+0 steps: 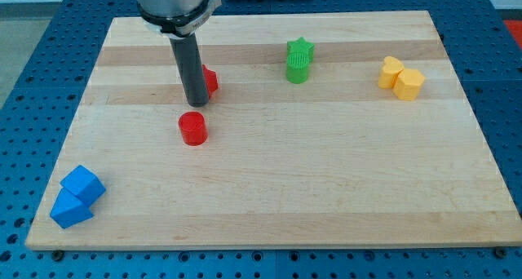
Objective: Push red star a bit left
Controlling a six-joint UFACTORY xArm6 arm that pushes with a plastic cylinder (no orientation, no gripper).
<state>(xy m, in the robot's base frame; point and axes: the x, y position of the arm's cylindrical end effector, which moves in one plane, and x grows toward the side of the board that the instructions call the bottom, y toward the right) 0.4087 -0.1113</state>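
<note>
A red block (210, 81), likely the red star, lies at the view's upper left, mostly hidden behind my rod, so its shape is not clear. My tip (196, 104) rests on the board touching or just in front of this red block's left side. A red cylinder (193, 129) stands just below my tip, a short gap away.
A green star and a second green block (299, 60) stand close together at the top middle. Two yellow blocks (400, 78) touch at the upper right. Two blue blocks (77, 197) sit at the lower left corner of the wooden board (326, 173).
</note>
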